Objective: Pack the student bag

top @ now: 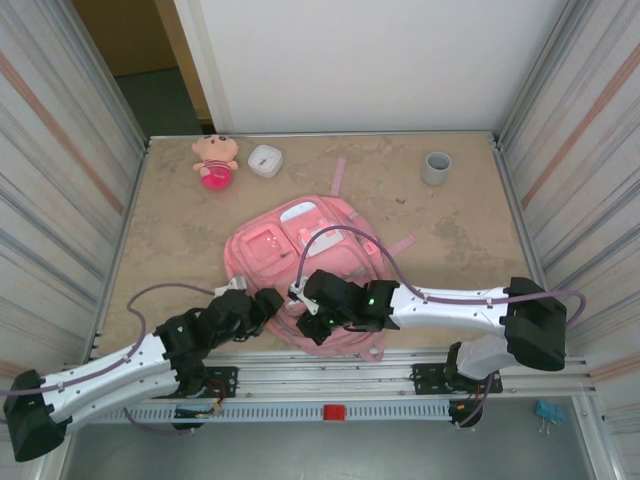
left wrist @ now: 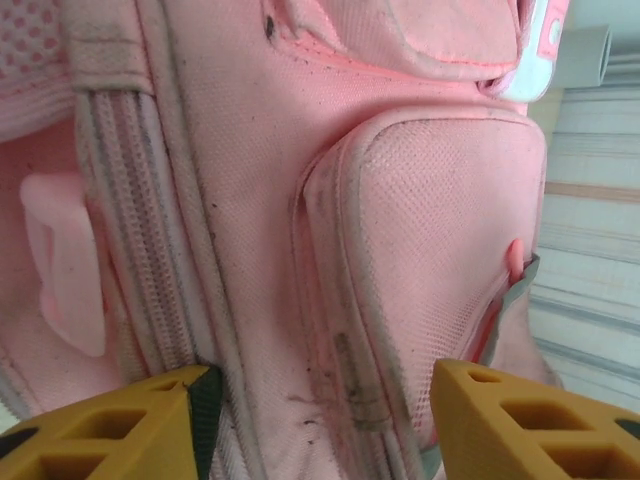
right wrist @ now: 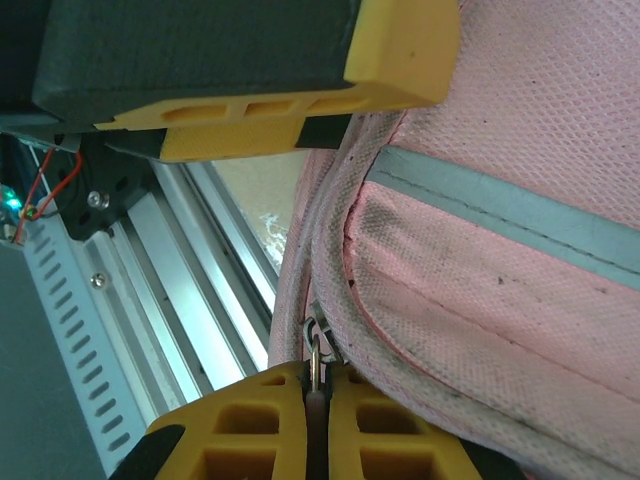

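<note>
The pink student bag lies flat at the middle of the table, its lower edge toward 6 o'clock, close to the arms. The left gripper sits at the bag's 7 o'clock corner, jaws spread wide against the fabric below a front pocket. Just beside it, the right gripper has its jaws pinched tight on a zipper pull. A plush doll rests at 11 o'clock and a grey cup at 1 o'clock
</note>
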You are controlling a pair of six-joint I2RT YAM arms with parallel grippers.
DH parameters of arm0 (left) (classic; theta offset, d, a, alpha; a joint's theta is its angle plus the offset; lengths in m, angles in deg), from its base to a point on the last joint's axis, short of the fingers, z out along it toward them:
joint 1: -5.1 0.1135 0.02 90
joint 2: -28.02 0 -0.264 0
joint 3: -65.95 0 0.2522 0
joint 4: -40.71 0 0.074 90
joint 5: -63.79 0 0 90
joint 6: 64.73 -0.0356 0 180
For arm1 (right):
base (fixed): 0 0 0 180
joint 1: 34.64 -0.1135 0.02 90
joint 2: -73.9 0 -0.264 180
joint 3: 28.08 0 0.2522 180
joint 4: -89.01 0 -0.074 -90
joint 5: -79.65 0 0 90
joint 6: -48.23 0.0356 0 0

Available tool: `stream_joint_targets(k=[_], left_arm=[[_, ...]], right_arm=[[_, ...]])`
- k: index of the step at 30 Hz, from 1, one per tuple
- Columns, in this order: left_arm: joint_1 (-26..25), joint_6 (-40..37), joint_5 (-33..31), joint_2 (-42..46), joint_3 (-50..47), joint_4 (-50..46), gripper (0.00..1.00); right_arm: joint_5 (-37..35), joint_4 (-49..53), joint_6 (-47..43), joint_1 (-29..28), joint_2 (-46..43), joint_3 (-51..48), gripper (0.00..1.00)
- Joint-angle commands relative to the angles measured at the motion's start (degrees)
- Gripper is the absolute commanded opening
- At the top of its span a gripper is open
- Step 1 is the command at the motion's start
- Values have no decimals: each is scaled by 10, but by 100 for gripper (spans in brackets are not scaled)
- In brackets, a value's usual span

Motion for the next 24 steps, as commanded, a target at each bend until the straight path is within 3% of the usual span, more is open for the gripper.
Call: stream_joint_targets(k=[1, 13, 20, 24], left_arm=[[-13, 48, -6, -4, -8, 57, 53], [-36, 95, -3, -19, -26, 146, 42], [-18, 73, -40, 44, -13, 10, 2], [26, 40, -47, 112, -8, -104, 0]], right_arm=[[-24, -24, 6, 7, 10, 24, 0], [-25, -26, 4, 4, 3, 18, 0], [-47, 33, -6, 23, -33, 7, 0], [-57, 76, -2, 71, -83, -26, 0]])
